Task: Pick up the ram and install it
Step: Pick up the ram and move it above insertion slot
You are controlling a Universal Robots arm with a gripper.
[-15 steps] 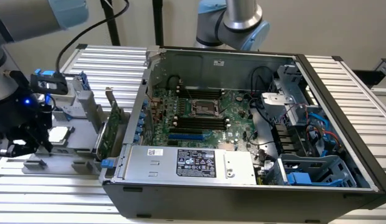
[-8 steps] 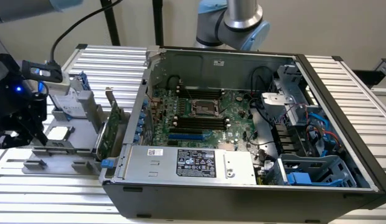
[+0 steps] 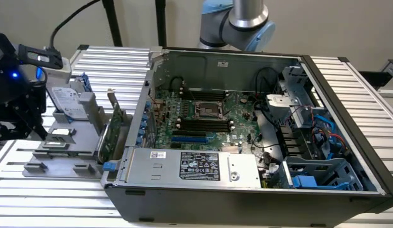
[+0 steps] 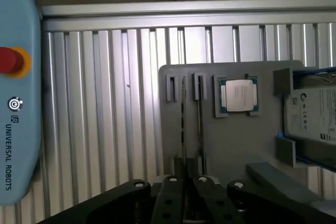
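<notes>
Held edge-up in your gripper above the grey tray, the ram (image 4: 184,124) looks light, stiff, fragile; pinch its flat faces gently. Your end effector (image 4: 185,198) sits over one end; it is closed

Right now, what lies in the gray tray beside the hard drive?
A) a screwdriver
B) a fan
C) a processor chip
C: a square, silver-topped processor chip sits in a pocket of the tray, next to the hard drive.
</notes>
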